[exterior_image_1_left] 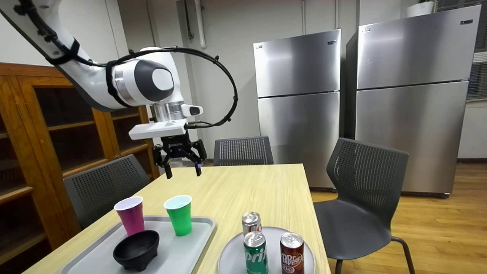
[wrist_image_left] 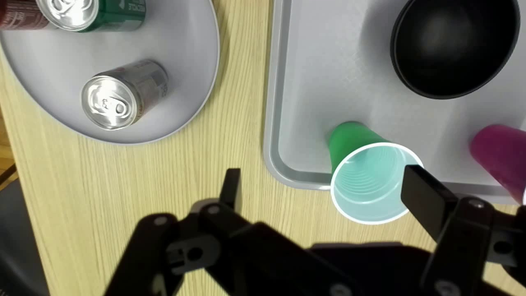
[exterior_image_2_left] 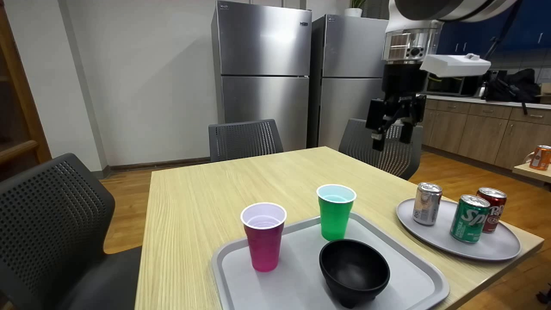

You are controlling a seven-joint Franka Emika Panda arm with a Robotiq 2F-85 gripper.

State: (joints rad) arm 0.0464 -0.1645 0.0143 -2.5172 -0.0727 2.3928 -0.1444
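My gripper (exterior_image_1_left: 183, 173) hangs well above the wooden table in both exterior views, its fingers wide apart with nothing between them. In the wrist view the green cup (wrist_image_left: 349, 142), white-rimmed and pale inside, lies below the jaws, and the right finger (wrist_image_left: 427, 201) hides part of its rim. This cup stands upright on a grey tray (exterior_image_2_left: 297, 280) with a magenta cup (exterior_image_2_left: 264, 247) and a black bowl (exterior_image_2_left: 355, 275). Beside the tray, a round grey plate (wrist_image_left: 185, 102) bears a silver can (exterior_image_2_left: 427, 204), a green Sprite can (exterior_image_1_left: 256, 255) and a Dr Pepper can (exterior_image_1_left: 292, 255).
Dark chairs stand around the table (exterior_image_1_left: 262, 186), including one chair (exterior_image_1_left: 361, 198) at its side. Two steel refrigerators (exterior_image_1_left: 298, 110) are behind it, and a wooden cabinet (exterior_image_1_left: 68, 129) stands along the wall. An orange can (exterior_image_2_left: 540, 157) sits on a separate surface.
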